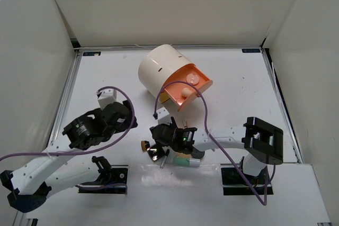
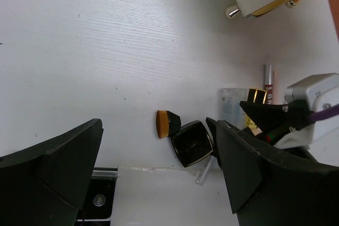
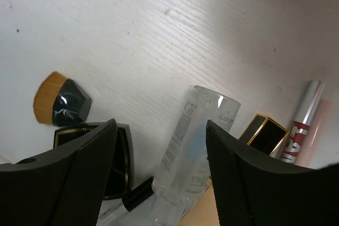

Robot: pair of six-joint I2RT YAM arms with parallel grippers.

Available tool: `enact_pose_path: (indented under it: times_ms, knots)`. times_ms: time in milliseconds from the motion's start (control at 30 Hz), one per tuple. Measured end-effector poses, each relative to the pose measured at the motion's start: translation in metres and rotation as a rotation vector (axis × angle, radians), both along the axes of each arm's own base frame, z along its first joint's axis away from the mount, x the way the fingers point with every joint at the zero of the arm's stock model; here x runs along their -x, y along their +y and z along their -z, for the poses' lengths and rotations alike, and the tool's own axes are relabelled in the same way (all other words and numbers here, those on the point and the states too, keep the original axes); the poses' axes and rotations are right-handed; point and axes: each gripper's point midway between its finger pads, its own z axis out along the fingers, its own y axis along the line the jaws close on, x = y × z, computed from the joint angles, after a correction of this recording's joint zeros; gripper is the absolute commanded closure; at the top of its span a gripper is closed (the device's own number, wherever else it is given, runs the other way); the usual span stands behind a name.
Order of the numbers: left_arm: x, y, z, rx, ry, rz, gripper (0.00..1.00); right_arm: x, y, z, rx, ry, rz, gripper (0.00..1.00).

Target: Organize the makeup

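Note:
My right gripper (image 3: 161,130) hangs low over the makeup heap at the near table edge (image 1: 161,142). It is open, its jaws either side of a clear tube (image 3: 198,146) with a gap on the left side. Beside the tube lie a black square compact (image 3: 124,157), a tan pad with a black base (image 3: 46,98), a gold-edged black case (image 3: 263,136), a pink gloss stick (image 3: 303,117) and a thin black-capped pencil (image 3: 135,197). A mint-green tube (image 1: 183,160) lies under the right arm. My left gripper (image 2: 159,130) is wide open and empty, left of the heap (image 1: 119,115).
A cream cylindrical box (image 1: 159,67) lies at the back centre, its orange drawer (image 1: 200,89) pulled out with two pale round sponges (image 1: 192,79) inside. White walls enclose the table. Black mounting plates (image 1: 106,178) sit by the arm bases.

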Motion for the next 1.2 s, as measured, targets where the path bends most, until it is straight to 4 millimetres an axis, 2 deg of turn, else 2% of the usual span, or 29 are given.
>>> enact_pose_path:
  times_ms: [167, 333, 633, 833, 900, 1133, 1200]
  knots:
    - [0.009, 0.008, -0.006, 0.066, -0.028, -0.004, 0.02, -0.005, -0.002, 0.0, -0.014, -0.01, 0.062, 0.33]
    - [0.013, 0.012, -0.008, 0.095, -0.04, -0.009, 0.02, -0.007, -0.005, 0.0, -0.017, -0.014, 0.091, 0.32]
    - [0.011, 0.009, 0.0, 0.054, -0.009, -0.009, 0.02, -0.006, -0.02, 0.006, 0.042, -0.022, 0.12, 0.32]
    - [0.009, 0.007, 0.001, 0.04, -0.006, -0.001, 0.02, 0.005, -0.032, 0.017, 0.105, 0.016, 0.112, 0.4]
    - [0.009, 0.007, 0.001, 0.038, -0.008, 0.003, 0.02, 0.007, -0.033, 0.019, 0.112, 0.023, 0.107, 0.47]
    - [0.007, 0.005, 0.0, 0.036, -0.011, 0.008, 0.02, 0.009, -0.033, 0.031, 0.146, 0.032, 0.094, 0.5]
    - [0.007, 0.004, 0.001, 0.035, -0.011, 0.008, 0.02, 0.008, -0.032, 0.031, 0.15, 0.028, 0.092, 0.54]
